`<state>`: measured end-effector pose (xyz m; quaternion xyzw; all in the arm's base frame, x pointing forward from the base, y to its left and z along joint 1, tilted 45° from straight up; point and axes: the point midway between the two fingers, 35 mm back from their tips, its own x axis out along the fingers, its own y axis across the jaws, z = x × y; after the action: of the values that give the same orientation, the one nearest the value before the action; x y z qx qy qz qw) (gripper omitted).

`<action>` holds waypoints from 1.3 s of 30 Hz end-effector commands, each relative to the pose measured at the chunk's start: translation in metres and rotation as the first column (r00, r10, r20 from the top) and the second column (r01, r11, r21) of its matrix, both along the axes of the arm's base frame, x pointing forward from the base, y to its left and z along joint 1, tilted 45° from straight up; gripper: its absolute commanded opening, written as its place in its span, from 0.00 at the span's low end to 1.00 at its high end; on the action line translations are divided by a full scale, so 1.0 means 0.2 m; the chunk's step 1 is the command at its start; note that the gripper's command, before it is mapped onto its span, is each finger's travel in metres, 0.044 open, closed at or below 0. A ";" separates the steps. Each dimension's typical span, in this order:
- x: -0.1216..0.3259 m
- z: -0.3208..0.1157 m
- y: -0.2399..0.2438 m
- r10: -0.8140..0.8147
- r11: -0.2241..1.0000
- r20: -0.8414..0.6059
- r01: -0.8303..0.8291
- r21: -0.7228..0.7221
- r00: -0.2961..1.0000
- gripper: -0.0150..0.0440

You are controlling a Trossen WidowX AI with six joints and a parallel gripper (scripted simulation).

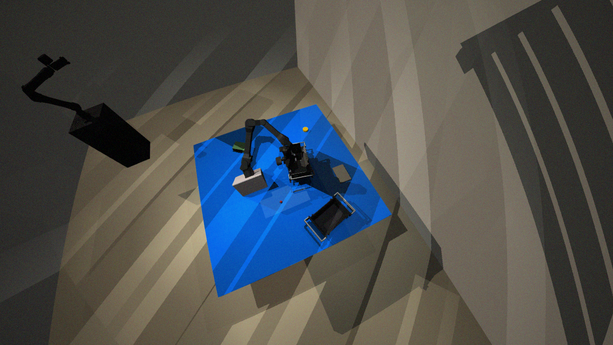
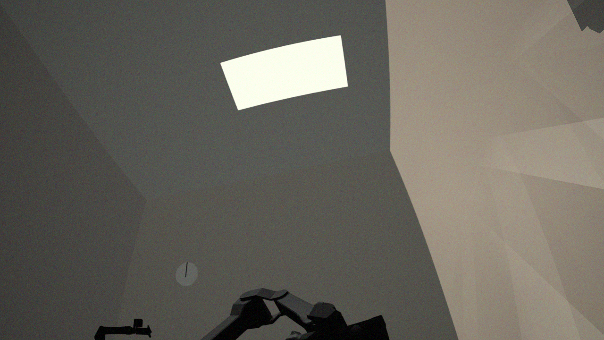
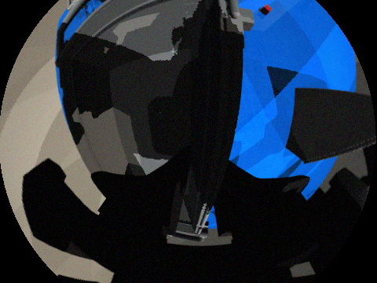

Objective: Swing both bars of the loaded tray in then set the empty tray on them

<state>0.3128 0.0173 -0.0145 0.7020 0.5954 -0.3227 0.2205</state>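
My gripper [image 1: 294, 162] [image 3: 198, 149] is shut on one long wall of a dark tray [image 1: 305, 162] [image 3: 129, 75]. No blocks show inside this tray, which appears to be the empty one. Its wire bar shows at the lower end in the top view. Its height above the table is hard to tell. The other dark tray [image 1: 327, 217] stands toward the right corner, with one wire bar [image 1: 346, 202] beyond its right end and another bar [image 1: 314, 230] beyond its left end. Its inside is too dark to make out the blocks. The exterior view shows only the arm's upper links.
The arm's base box [image 1: 253, 185] stands left of the held tray. A green block [image 1: 238, 147], a yellow disc [image 1: 305, 129], a beige slab [image 1: 342, 173] and a small red block [image 1: 280, 201] [image 3: 266, 9] lie on the blue table. Another arm stands on a dark box [image 1: 124, 147] farther left.
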 end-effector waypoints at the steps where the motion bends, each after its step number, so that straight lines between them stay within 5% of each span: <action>1: -0.04 -0.02 0.04 0.013 1.000 -0.030 -0.013 0.012 0.999 0.25; 22: -0.04 -0.02 0.04 0.013 1.000 -0.030 -0.013 0.012 0.999 0.25; 39: -0.04 -0.02 0.04 0.013 1.000 -0.030 -0.013 0.012 0.999 0.68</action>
<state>0.3068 0.0246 -0.0173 0.6940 0.6048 -0.3271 0.2138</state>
